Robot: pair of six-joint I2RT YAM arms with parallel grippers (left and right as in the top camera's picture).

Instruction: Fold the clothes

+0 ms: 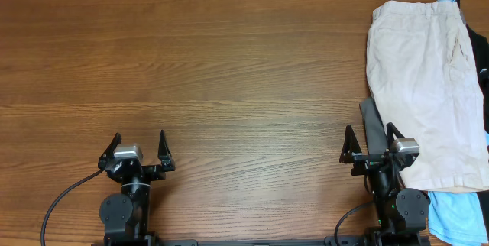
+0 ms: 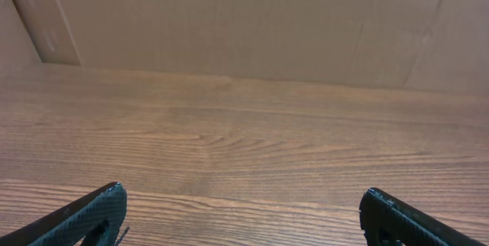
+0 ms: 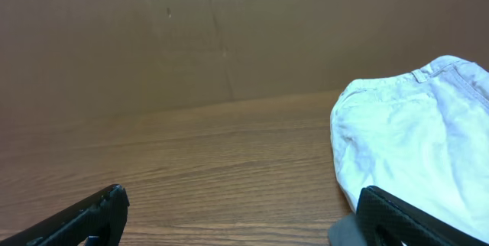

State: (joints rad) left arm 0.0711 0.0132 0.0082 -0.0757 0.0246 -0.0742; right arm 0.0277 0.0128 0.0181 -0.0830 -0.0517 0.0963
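Observation:
Pale beige khaki shorts (image 1: pixel 424 78) lie on top of a pile at the table's right edge, waistband toward the back; they also show in the right wrist view (image 3: pixel 412 139). A grey garment (image 1: pixel 372 120) peeks out under their left edge. A light-blue garment (image 1: pixel 458 212) sticks out at the front right and a black one (image 1: pixel 479 51) at the far right. My right gripper (image 1: pixel 372 140) is open and empty, just left of the pile's front corner. My left gripper (image 1: pixel 138 144) is open and empty over bare wood at the front left.
The wooden table (image 1: pixel 229 78) stretches bare across left and middle. A brown cardboard wall (image 2: pixel 244 17) stands behind the table's far edge. A black cable (image 1: pixel 65 200) runs from the left gripper toward the front edge.

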